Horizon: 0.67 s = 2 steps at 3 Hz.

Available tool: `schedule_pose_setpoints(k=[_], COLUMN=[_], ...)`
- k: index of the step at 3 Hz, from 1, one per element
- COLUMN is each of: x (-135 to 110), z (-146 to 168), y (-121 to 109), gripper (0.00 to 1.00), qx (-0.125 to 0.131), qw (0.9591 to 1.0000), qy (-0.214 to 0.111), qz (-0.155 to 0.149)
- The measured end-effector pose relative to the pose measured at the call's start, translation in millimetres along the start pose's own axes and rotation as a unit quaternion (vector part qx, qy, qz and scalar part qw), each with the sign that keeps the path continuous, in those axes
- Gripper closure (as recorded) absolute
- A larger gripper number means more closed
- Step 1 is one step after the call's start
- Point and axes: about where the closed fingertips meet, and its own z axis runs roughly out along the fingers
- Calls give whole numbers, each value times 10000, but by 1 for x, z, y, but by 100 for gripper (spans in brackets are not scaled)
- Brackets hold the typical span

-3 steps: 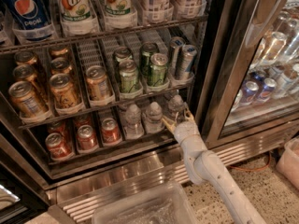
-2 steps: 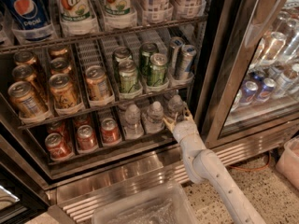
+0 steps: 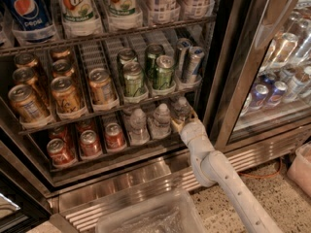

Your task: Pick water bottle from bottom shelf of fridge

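Observation:
The fridge (image 3: 232,86) stands open, with a steel frame and dark wire racks. On the bottom shelf (image 3: 104,158) three small clear water bottles with white caps stand in a row: left (image 3: 137,124), middle (image 3: 161,118), right (image 3: 181,106). My gripper (image 3: 184,122) is on the end of the white arm and reaches into the bottom shelf. It sits at the base of the rightmost water bottle and hides that bottle's lower part.
Red cans (image 3: 90,142) stand left of the bottles. Green cans (image 3: 156,72) and orange cans (image 3: 64,94) fill the rack above, with large soda cans (image 3: 73,4) on top. A clear plastic bin (image 3: 148,218) lies below the steel base grille (image 3: 146,181). A closed glass door (image 3: 284,57) is to the right.

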Motion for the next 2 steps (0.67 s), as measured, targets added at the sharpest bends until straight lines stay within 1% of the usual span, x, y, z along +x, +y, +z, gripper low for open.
schedule_pose_setpoints(k=[1,2], x=[-15,-40], z=[-7,-34], y=[-2,-1], gripper=[95,100], qx=[-156,-283], qw=[9998,9988], qy=[22,-65], qz=[-157,-391])
